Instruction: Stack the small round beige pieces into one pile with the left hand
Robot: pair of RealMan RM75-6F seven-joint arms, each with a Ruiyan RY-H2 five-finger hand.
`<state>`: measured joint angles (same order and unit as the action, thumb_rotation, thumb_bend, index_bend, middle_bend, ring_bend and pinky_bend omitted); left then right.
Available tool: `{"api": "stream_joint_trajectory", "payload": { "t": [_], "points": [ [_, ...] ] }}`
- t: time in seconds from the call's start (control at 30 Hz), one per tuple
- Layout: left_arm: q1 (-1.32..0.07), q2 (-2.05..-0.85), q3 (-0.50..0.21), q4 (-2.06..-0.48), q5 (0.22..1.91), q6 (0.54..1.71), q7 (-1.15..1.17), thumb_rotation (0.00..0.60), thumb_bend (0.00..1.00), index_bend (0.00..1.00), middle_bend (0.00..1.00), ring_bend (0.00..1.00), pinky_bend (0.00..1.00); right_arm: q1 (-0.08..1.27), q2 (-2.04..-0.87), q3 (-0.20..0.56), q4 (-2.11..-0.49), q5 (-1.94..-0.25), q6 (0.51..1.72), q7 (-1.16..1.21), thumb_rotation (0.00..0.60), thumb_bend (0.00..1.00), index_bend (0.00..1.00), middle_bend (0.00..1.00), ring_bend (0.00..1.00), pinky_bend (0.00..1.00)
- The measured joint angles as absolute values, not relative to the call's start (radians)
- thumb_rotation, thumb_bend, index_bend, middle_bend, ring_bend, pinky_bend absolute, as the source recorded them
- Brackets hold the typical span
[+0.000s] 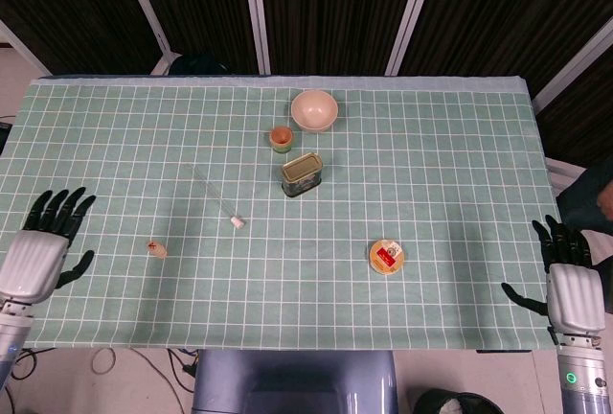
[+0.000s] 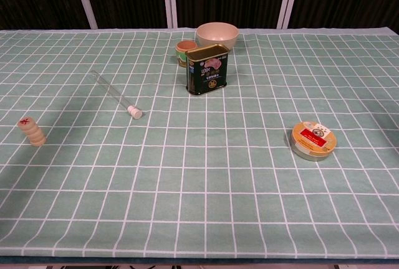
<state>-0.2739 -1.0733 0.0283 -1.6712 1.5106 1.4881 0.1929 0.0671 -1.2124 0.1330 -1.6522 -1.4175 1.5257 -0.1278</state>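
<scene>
Hands flank the tabletop at its near corners: my left hand and right hand both spread and empty. Well right of the left hand, the beige pieces stand in one leaning pile. Farther on lie a round tin, test tube, rectangular can, small cup and bowl.
</scene>
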Motion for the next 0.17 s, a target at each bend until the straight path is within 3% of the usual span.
{"api": "stream_joint_trajectory", "payload": {
  "t": [0.17],
  "points": [
    [-0.227,-1.072,0.029,-1.598,1.514,1.535,0.082,0.6,0.31,0.01,0.0,0.0,0.0,0.074,-1.212,0.115,-1.614,-1.503,1.543,-0.086,0.6,0.23,0.09,0.01,0.03,0.0]
  ]
}}
